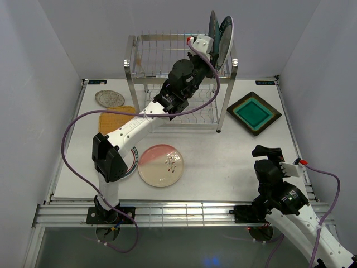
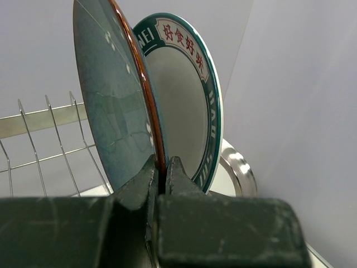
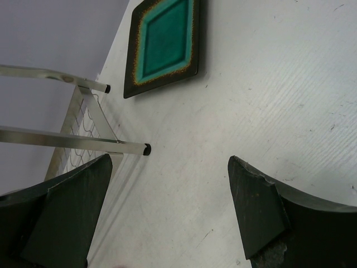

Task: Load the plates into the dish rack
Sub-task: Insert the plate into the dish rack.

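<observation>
A dark blue-grey plate (image 1: 213,25) (image 2: 111,111) with a brown rim stands on edge at the right end of the dish rack's (image 1: 167,56) top tier. My left gripper (image 1: 211,51) (image 2: 163,167) is shut on its lower rim. Just behind it a green-rimmed white plate (image 1: 227,33) (image 2: 184,100) stands upright in the rack. On the table lie a pink-cream plate (image 1: 160,165), a silver-grey round plate (image 1: 109,99), a yellow woven square plate (image 1: 114,120) and a brown square plate with a teal centre (image 1: 254,113) (image 3: 164,44). My right gripper (image 1: 266,152) (image 3: 170,195) hangs open and empty over bare table.
Another plate's rim (image 1: 133,163) peeks out from under the left arm, beside the pink-cream plate. The rack's wire slots (image 2: 50,134) run left of the held plate. The rack's front right foot (image 3: 146,148) stands near my right gripper. Grey walls enclose the table.
</observation>
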`<state>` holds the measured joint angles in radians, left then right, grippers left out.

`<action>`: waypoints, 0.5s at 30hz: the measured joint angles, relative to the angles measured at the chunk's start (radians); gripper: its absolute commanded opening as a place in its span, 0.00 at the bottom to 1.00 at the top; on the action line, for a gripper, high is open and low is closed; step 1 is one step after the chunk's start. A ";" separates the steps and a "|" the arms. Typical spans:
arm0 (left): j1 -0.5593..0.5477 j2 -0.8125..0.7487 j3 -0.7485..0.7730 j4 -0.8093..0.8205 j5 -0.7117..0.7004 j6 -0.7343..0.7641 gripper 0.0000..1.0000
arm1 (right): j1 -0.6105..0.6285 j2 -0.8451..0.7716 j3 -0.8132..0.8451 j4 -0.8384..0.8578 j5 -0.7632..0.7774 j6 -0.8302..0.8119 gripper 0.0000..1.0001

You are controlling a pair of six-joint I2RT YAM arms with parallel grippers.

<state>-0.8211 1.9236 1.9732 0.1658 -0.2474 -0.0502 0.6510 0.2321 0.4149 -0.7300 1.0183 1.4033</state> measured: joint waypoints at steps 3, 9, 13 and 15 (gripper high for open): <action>0.000 -0.010 -0.019 0.011 0.000 0.003 0.00 | 0.000 0.000 0.000 0.000 0.000 0.000 0.90; 0.000 -0.030 -0.066 0.051 -0.005 0.018 0.00 | 0.000 0.000 0.000 0.008 -0.001 -0.005 0.90; 0.000 -0.037 -0.081 0.065 -0.006 0.021 0.01 | 0.000 0.002 -0.001 0.019 -0.003 -0.012 0.90; 0.000 -0.037 -0.082 0.067 -0.006 0.024 0.06 | 0.000 0.004 -0.001 0.026 -0.004 -0.016 0.90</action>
<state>-0.8211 1.8866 1.8908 0.2325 -0.2531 -0.0265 0.6510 0.2363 0.4141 -0.7044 1.0142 1.3876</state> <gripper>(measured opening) 0.102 0.900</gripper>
